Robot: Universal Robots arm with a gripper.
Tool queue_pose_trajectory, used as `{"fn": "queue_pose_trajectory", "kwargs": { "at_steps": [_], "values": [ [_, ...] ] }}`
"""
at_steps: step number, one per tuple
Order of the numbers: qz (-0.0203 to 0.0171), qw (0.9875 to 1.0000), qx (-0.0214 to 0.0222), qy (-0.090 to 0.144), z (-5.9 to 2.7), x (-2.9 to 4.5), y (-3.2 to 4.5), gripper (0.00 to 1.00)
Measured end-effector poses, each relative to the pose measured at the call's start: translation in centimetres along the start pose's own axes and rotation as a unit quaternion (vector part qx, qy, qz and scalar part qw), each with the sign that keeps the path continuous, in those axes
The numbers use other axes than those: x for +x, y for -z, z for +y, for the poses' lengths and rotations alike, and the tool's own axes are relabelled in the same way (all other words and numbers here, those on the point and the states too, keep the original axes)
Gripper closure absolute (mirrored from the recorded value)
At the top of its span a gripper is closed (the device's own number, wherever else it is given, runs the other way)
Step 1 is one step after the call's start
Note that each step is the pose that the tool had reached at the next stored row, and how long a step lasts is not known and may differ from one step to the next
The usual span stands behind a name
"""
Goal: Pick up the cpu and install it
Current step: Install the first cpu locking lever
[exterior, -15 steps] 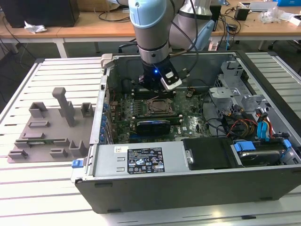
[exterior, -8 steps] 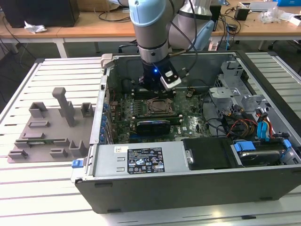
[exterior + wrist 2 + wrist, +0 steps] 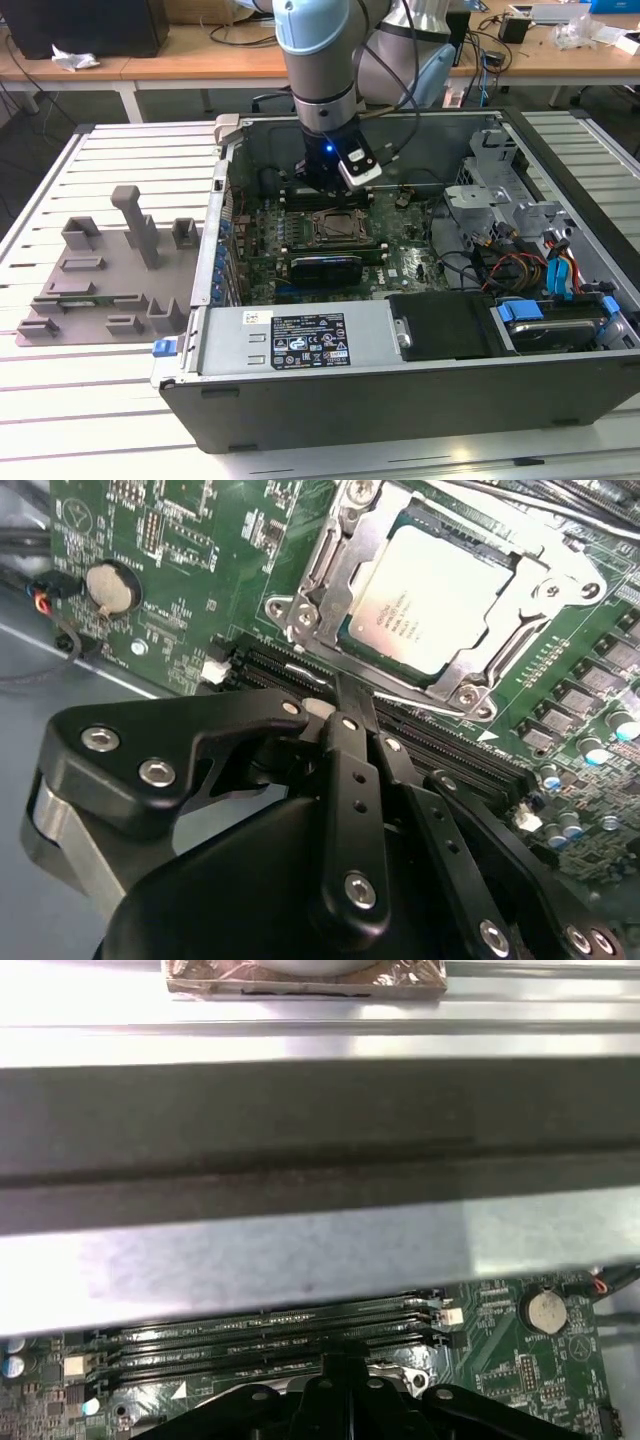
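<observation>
The cpu (image 3: 432, 598), a flat square chip with a silvery top, lies seated in the motherboard socket, and the socket's metal frame (image 3: 322, 572) surrounds it. In the second wrist view my gripper (image 3: 347, 692) hangs just off the socket's edge, over the black memory slots (image 3: 300, 672). Its fingers are shut together with nothing between them. In the exterior view the gripper (image 3: 326, 186) sits low inside the open computer case, just behind the socket (image 3: 336, 228). The first wrist view shows the gripper (image 3: 334, 1364) near the memory slots (image 3: 270, 1332).
The case's back wall (image 3: 300, 1110) stands close behind the gripper. A coin battery (image 3: 110, 586) lies on the board. A black expansion card (image 3: 325, 268), power supply (image 3: 300, 340) and drive cage with cables (image 3: 520, 260) fill the case. A grey fixture tray (image 3: 110, 270) lies at the exterior view's left.
</observation>
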State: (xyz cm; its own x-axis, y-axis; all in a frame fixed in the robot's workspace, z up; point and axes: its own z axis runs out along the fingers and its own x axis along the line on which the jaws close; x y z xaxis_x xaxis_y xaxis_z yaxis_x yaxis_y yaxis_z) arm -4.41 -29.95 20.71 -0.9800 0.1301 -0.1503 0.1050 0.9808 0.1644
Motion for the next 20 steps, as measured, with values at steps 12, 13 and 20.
{"fn": "queue_pose_trajectory", "kwargs": {
  "at_steps": [12,13,20],
  "values": [
    [-0.0059,0.9994,0.0055,-0.034,0.57,0.51,-0.38,0.89],
    [-0.0074,0.9992,0.0096,-0.039,0.56,0.52,-0.43,0.89],
    [-0.0124,0.9980,0.0207,-0.059,0.53,0.55,-0.64,0.89]
  ]
}}
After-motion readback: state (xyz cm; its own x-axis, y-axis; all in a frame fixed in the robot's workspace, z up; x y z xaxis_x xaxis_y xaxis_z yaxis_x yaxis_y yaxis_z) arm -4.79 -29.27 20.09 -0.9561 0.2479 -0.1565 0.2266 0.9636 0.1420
